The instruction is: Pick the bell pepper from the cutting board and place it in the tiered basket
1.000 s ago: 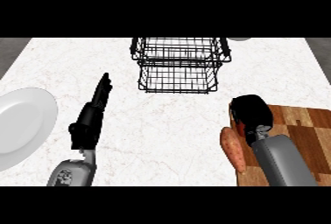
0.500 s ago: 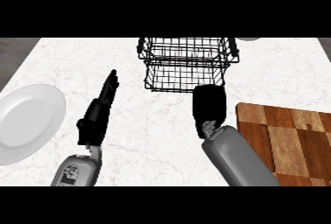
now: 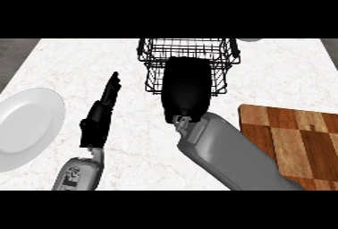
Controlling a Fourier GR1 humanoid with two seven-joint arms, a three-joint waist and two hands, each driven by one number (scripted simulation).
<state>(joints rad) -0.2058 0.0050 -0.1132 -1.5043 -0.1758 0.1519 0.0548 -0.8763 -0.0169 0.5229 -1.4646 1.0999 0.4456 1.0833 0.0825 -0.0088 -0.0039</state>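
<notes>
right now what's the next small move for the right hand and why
Probably carry the right hand a little further forward over the tiered basket. It only overlaps the basket's near rim, and the bell pepper isn't visible, presumably hidden under the hand, so don't release yet.

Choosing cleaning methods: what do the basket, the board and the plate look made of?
The black tiered basket looks like thin metal wire, an open grid. The brown cutting board looks like wood, with blocks of grain. The round white plate looks like glazed ceramic, smooth, though plastic is possible.
</notes>
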